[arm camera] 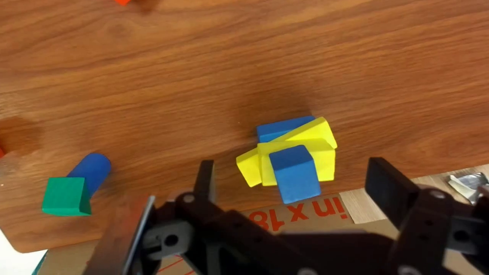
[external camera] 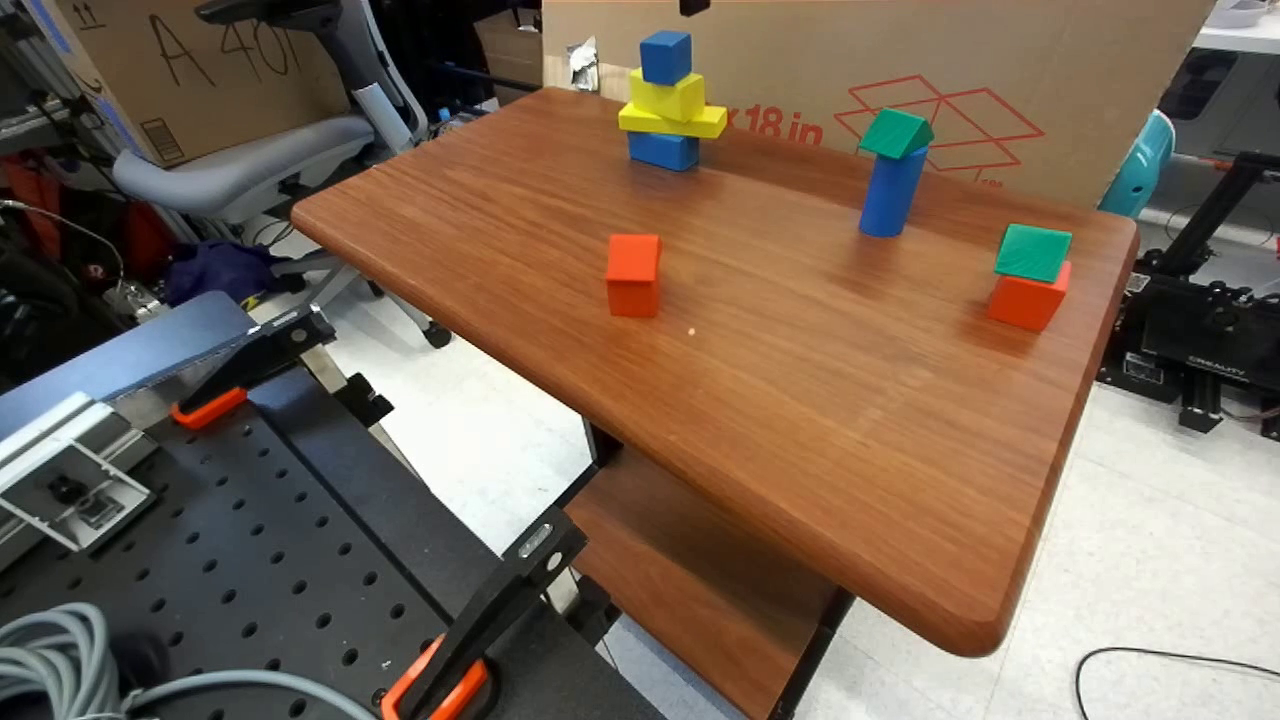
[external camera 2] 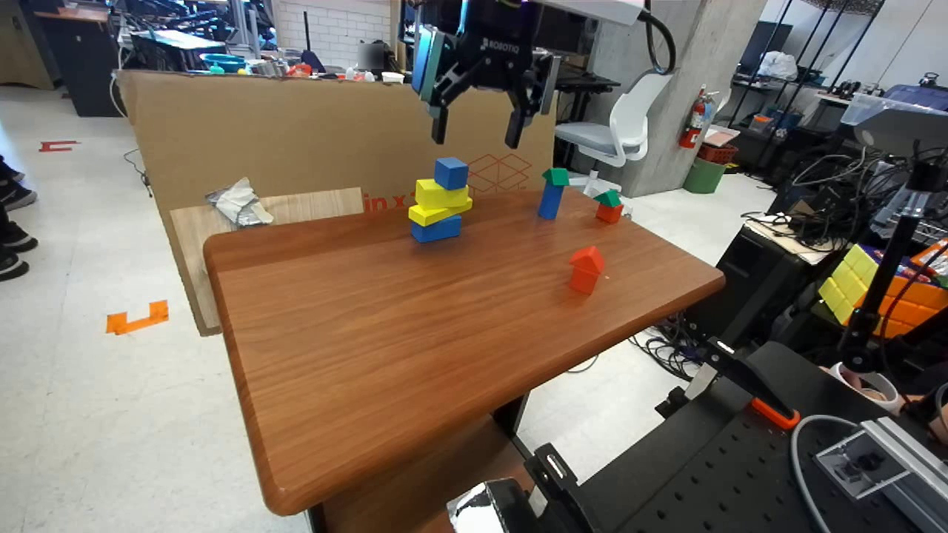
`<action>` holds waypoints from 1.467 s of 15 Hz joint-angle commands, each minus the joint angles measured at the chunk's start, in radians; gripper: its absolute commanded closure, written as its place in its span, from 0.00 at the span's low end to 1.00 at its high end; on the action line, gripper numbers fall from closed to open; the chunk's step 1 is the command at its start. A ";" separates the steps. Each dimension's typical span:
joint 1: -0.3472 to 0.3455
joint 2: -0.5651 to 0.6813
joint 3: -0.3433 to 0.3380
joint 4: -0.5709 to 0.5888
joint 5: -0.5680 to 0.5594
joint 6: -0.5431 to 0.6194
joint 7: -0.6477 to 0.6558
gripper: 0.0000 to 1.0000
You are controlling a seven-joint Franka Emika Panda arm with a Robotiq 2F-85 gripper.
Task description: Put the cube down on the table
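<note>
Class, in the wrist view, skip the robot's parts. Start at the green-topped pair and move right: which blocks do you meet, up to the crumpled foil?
Green block on the blue upright block → orange-red block (corner only, top edge) → stack topped by the blue cube → crumpled silvery foil.

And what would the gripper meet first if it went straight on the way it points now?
Likely the small blue cube topping the stack: the open gripper points downward above it, and the wrist view shows it between the fingers. Exact depth and alignment are unclear.
</note>
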 commanded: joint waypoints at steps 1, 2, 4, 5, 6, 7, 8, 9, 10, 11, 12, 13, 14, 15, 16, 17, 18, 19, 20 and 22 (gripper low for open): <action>0.033 0.064 -0.029 0.081 -0.045 -0.057 0.009 0.00; 0.038 0.077 -0.032 0.092 -0.049 -0.065 0.012 0.00; 0.048 0.099 -0.032 0.113 -0.056 -0.081 0.009 0.00; 0.055 0.109 -0.036 0.121 -0.066 -0.088 0.012 0.00; 0.064 0.119 -0.042 0.132 -0.084 -0.095 0.018 0.00; 0.069 0.126 -0.044 0.142 -0.093 -0.106 0.018 0.00; 0.074 0.133 -0.047 0.153 -0.101 -0.114 0.016 0.00; 0.078 0.139 -0.049 0.163 -0.107 -0.122 0.017 0.00; 0.084 0.145 -0.052 0.175 -0.118 -0.129 0.019 0.00; 0.087 0.150 -0.054 0.185 -0.124 -0.137 0.018 0.00; 0.090 0.155 -0.056 0.196 -0.128 -0.148 0.018 0.00; 0.089 0.160 -0.055 0.205 -0.130 -0.155 0.016 0.00; 0.087 0.163 -0.053 0.215 -0.127 -0.161 0.012 0.25; 0.086 0.167 -0.053 0.222 -0.126 -0.165 0.012 0.28; 0.085 0.170 -0.052 0.229 -0.125 -0.173 0.011 0.34; 0.085 0.172 -0.052 0.234 -0.124 -0.178 0.011 0.44; 0.085 0.175 -0.052 0.238 -0.124 -0.182 0.011 0.51; 0.085 0.176 -0.052 0.240 -0.124 -0.185 0.011 0.58; 0.086 0.179 -0.053 0.243 -0.125 -0.186 0.011 0.66; 0.086 0.181 -0.053 0.246 -0.124 -0.189 0.012 0.82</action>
